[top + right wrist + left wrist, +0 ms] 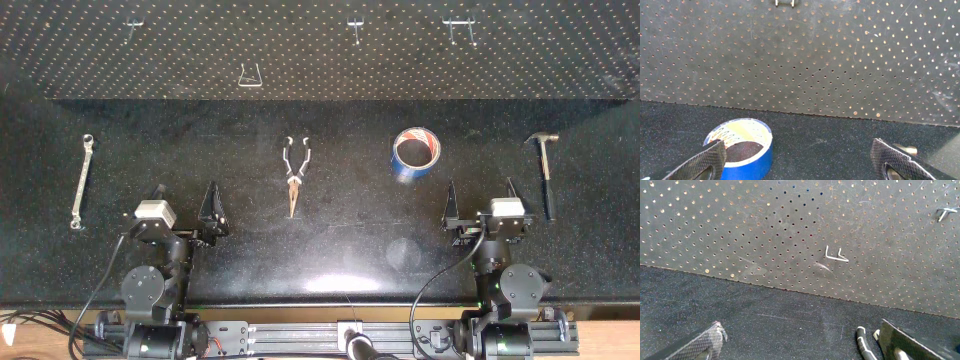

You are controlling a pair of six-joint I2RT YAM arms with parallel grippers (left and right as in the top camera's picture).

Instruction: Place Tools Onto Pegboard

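Table (200, 130): dark and flat, with both arms standing at its near edge.
Pegboard (320, 50): rises along the table's far edge and carries no tools.
Hooks (250, 76): four bare metal hooks on the pegboard. Three are high up and one wider one sits lower, left of centre.
Wrench (80, 182): lies flat near the table's left edge, pointing lengthwise towards the pegboard.
Pliers (294, 178): lie flat at the middle of the table, handles towards the pegboard and nose towards the near edge.
Tape (416, 152): a blue roll lying between the pliers and the hammer.
Hammer (545, 175): lies flat near the table's right edge, head towards the pegboard.
Left claw (185, 200): fingers apart and holding nothing, low near the near edge between the wrench and the pliers.
Right claw (481, 198): fingers apart and holding nothing, low near the near edge between the tape and the hammer.
Progress: by the look of it, nothing is done yet. All four tools are on the table, every hook is free, and each tool has yet to be picked up and hung.
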